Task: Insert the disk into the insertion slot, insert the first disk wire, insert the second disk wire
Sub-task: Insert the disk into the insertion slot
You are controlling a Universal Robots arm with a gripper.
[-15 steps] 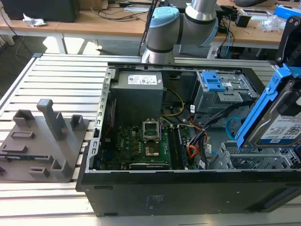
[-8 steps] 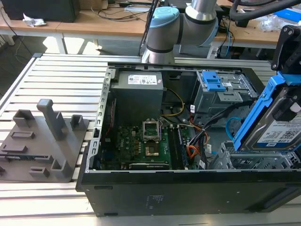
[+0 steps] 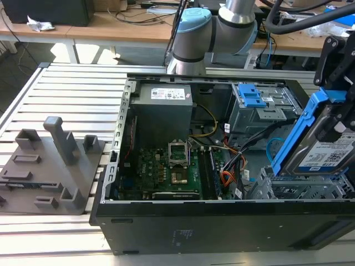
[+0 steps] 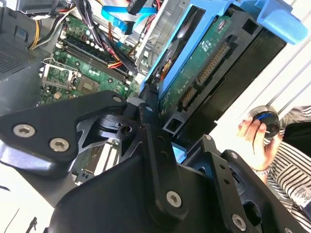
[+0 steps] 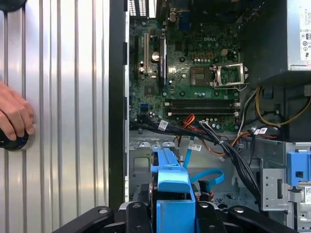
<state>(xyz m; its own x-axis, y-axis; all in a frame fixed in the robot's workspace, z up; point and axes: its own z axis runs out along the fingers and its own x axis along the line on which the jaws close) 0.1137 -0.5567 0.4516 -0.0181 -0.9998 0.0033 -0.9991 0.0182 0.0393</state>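
Gripping the disk (image 3: 327, 158) by its blue carrier, the tool (image 5: 174, 216) is pinching it from both sides and holding it tilted right over the insertion slot (image 3: 294, 191), at the exterior view's right end of the open computer case (image 3: 166, 227). Whether disk and slot are touching, I cannot tell. The second disk wire (image 5: 211, 175) is looping inside the case, just beyond the disk.

Blue-framed disk (image 3: 328, 156), tilted, over the silver perforated insertion slot (image 3: 288, 191); light-blue second disk wire (image 5: 212, 175) in a loop nearby.
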